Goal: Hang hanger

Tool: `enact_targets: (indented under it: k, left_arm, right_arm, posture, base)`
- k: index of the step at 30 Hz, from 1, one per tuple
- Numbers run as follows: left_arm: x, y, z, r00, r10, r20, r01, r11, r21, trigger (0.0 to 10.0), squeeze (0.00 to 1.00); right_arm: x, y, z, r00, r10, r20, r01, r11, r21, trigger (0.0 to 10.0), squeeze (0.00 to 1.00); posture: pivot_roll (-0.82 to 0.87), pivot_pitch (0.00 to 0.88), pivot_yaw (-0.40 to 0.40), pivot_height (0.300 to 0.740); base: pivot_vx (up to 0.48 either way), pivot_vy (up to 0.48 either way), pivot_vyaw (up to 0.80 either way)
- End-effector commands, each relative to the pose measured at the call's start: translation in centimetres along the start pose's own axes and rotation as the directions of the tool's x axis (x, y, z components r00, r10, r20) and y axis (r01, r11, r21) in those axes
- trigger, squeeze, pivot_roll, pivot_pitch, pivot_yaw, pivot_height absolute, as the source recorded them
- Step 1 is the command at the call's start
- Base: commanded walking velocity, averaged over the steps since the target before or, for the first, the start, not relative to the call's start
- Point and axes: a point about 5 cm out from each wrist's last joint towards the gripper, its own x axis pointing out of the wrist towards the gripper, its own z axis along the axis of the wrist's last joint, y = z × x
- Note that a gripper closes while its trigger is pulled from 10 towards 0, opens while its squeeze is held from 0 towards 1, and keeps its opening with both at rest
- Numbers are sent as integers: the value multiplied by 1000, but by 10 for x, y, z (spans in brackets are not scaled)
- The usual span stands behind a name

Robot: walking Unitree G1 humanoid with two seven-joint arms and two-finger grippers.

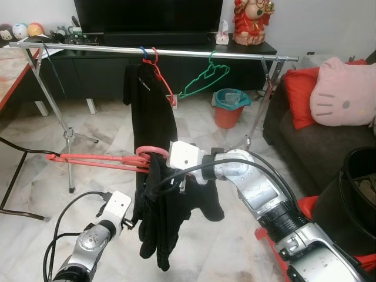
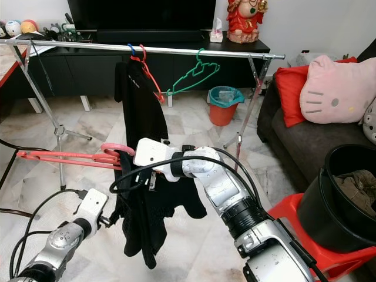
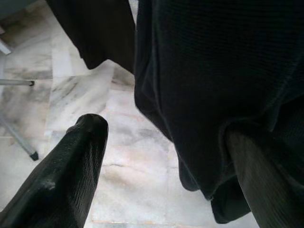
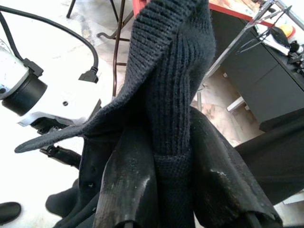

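Observation:
A pink-red hanger (image 1: 97, 159) lies level in mid-air, and a black knit garment (image 1: 167, 214) droops from its hook end. My right gripper (image 1: 154, 170) is shut on the garment's top fold by the hanger's hook; in the right wrist view the knit cloth (image 4: 173, 95) is pinched between both fingers (image 4: 128, 190). My left gripper (image 1: 133, 222) stands open low at the garment's left edge. One of its fingers (image 3: 66, 175) is bare and the cloth (image 3: 213, 85) drapes over the other. Behind runs the silver rail (image 1: 235, 56), carrying a black garment (image 1: 148, 106) on a blue hanger, a bare red hanger and a bare green hanger (image 1: 202, 79).
The rail's legs (image 1: 63, 126) stand on the marble floor. An orange bin (image 1: 229, 108) sits behind the rack. On the right are a dark sofa (image 1: 317, 147) with cushions, a black basket (image 1: 358, 182) and a red stand (image 1: 308, 205). A black TV cabinet (image 1: 117, 64) lines the back wall.

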Motion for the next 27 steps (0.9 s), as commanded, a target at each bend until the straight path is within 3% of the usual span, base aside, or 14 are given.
enact_targets:
  k: [1, 9, 15, 21, 27]
  left_arm:
    - [-1, -1, -4, 1000, -3, -14, 2, 1000, -27, 10000, 0]
    - [-2, -5, -7, 998, -53, -36, 52, 998, -39, 10000, 0]
    - [-3, -4, -14, 995, -29, -96, 32, 999, 35, 10000, 0]
    - [-2, -6, -13, 995, -46, -94, 50, 998, 44, 10000, 0]
    - [0, 3, -9, 992, 89, -90, -82, 993, 79, 10000, 0]
  right_arm:
    - [-1, -7, 15, 999, -18, 46, 20, 999, -40, 0, 0]
    - [0, -9, 17, 999, -22, 46, 24, 999, -48, 0, 0]
    - [1, -10, 19, 999, -18, 48, 20, 998, -55, 0, 0]
    - [3, -10, 19, 999, -17, 47, 20, 998, -57, 0, 0]
    - [4, -8, 22, 998, -3, 56, 7, 998, -62, 0, 0]
  posture:
    - [38, 0, -71, 740]
    - [39, 0, -73, 740]
    - [41, 0, -76, 740]
    - [46, 0, -78, 740]
    - [45, 0, -78, 740]
  base:
    - [0, 0, 0]
    - [0, 0, 0]
    - [0, 0, 0]
    - [0, 0, 0]
    - [0, 0, 0]
